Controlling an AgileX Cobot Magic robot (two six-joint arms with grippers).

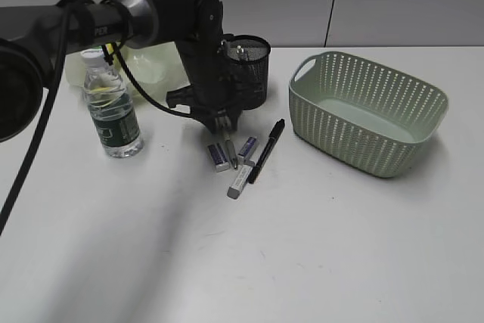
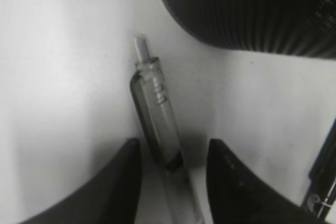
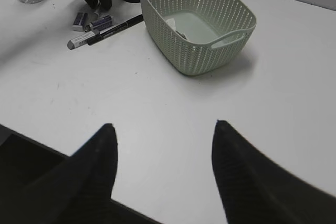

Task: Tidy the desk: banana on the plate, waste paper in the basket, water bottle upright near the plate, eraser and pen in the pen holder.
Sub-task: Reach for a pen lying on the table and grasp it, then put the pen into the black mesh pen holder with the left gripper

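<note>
Left pincer [image 2: 173, 182]: is standing partly open, straddling the clear pen [image 2: 157, 119]; one finger [image 2: 118, 182] is sitting right against the barrel, a gap is showing on the other side, so nothing is clamped yet.
Clear pen: is lying flat on the worktop [image 2: 63, 77], its clicker end pointing toward the pen holder [image 2: 252, 9], which is standing just beside it.
Risk, grip: the pen is sitting off-centre between the fingers; a squeeze could be rolling the smooth barrel sideways or pinching it crooked, so it would be tilting or slipping on the lift.
Risk, neighbours: two small erasers [image 1: 218, 155] [image 1: 247, 146], a grey-tipped stick [image 1: 237, 181] and a black pen [image 1: 266, 150] are lying close around the fingers; a low sweep could be scattering them.
Risk, holder: the mesh cup is looking light; the wrist swinging over could be knocking it over.
Right pincer [image 3: 163, 129]: is hanging wide open and empty over bare worktop, well apart from the basket [image 3: 231, 22].
Water bottle [image 1: 112, 115]: is standing upright near the plate [image 1: 147, 66], under the left arm's elbow, which could be clipping it.
</note>
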